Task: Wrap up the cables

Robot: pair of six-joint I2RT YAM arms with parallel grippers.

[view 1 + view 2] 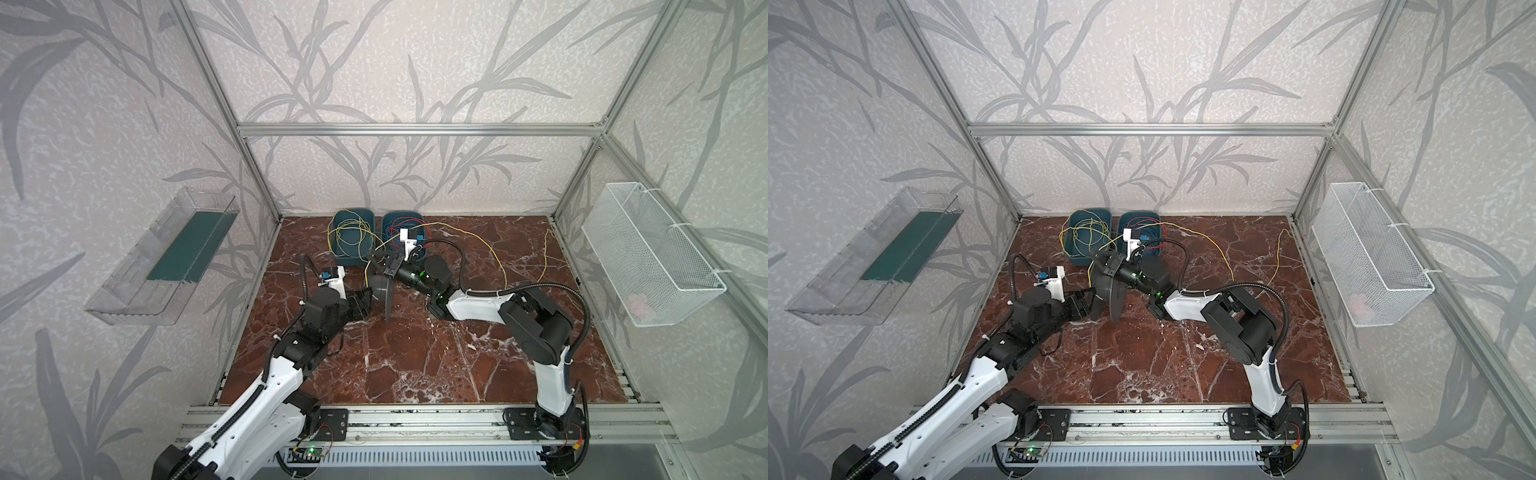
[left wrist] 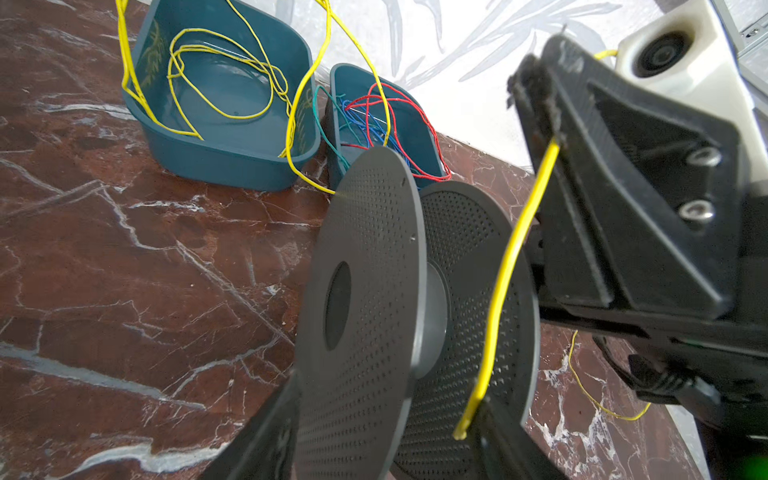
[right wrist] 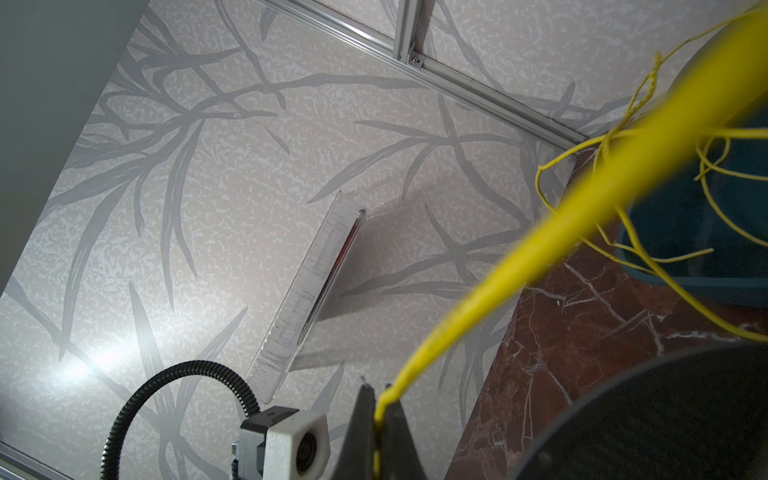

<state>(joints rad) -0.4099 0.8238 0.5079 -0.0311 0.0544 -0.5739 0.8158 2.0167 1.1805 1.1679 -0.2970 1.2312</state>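
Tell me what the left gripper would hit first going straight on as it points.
Most likely the grey spool, standing on edge just ahead of the left gripper; in the left wrist view its near disc sits between the jaws.

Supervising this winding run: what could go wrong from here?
The yellow cable in the right gripper ends loose at the spool, so it may slip when winding starts. Its loops in the teal bin could snag or drag the bin. The spool stands on edge; the left gripper might tip it.
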